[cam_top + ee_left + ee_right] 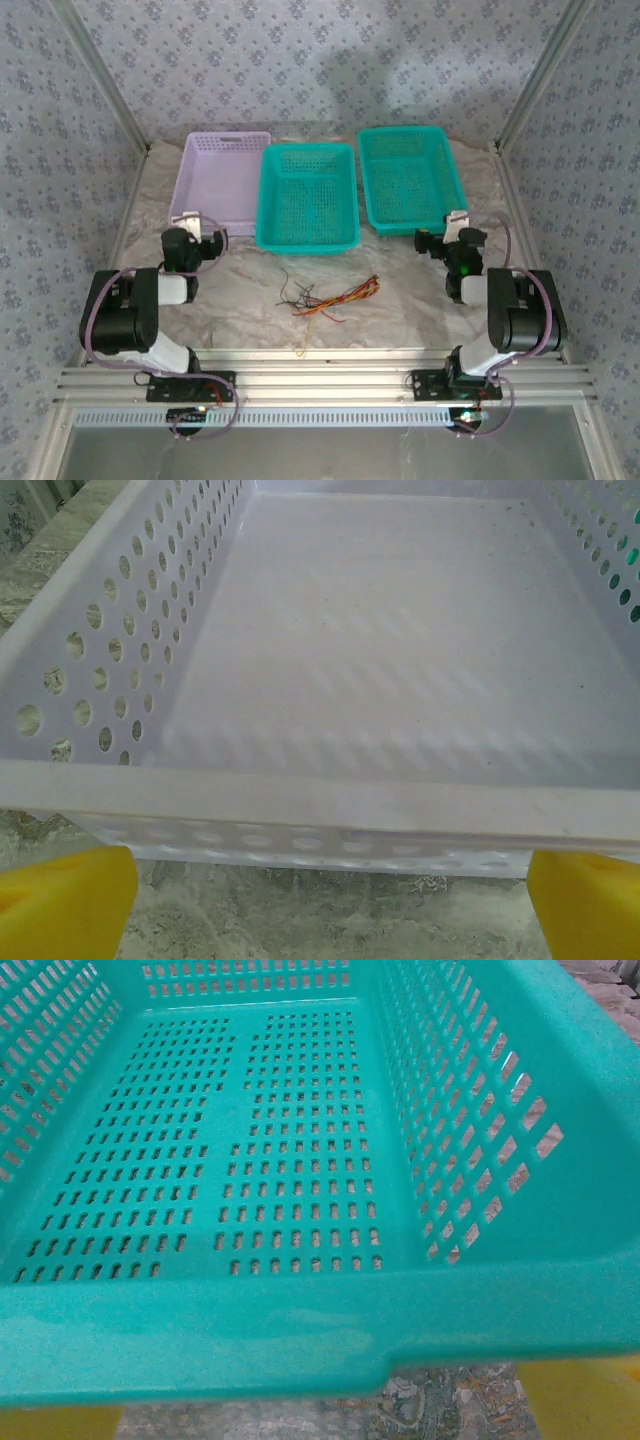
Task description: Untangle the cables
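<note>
The cables lie in a small tangled bunch of thin red, yellow-orange, black and pale wires on the marble table, in front of the middle basket and between the two arms. My left gripper hangs well to their left, at the near rim of the lilac basket. In the left wrist view that gripper is open, its yellow fingertips far apart with nothing between them. My right gripper is to the cables' right, at the right teal basket. It is open and holds nothing, its fingertips at the frame's bottom corners.
Three baskets stand in a row at the back: a lilac basket, a middle teal basket and a right teal basket. Patterned walls close in the sides. A metal rail runs along the near edge.
</note>
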### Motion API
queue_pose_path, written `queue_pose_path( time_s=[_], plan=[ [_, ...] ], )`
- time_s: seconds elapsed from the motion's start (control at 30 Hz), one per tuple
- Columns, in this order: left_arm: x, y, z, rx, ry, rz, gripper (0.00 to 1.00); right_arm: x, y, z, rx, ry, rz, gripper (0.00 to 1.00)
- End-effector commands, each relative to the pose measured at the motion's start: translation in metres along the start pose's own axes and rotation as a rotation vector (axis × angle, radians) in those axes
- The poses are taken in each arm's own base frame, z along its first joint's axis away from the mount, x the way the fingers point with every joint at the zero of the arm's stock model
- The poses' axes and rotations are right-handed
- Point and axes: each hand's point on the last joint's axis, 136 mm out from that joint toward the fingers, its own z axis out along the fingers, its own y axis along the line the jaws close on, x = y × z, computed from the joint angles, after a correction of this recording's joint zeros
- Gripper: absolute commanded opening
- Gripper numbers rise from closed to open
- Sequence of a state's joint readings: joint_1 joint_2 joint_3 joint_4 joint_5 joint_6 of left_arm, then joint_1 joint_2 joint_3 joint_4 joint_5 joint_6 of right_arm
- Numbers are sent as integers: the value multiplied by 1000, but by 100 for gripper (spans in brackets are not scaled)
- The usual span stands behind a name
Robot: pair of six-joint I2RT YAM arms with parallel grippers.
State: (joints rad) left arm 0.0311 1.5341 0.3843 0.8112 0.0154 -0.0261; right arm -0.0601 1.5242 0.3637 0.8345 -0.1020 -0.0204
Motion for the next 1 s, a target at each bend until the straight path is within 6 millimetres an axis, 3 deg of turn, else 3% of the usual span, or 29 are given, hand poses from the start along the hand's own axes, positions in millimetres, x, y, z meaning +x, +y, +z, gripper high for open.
queue_pose_path(
  time_s=[0.0,0.97],
  plan=[
    [-14,-4,3,23,-32,12,100,-6,-8,3,53,1,-10,100],
    [-14,-4,3,24,-33,12,99,-5,-8,3,58,4,-10,100]
  ],
)
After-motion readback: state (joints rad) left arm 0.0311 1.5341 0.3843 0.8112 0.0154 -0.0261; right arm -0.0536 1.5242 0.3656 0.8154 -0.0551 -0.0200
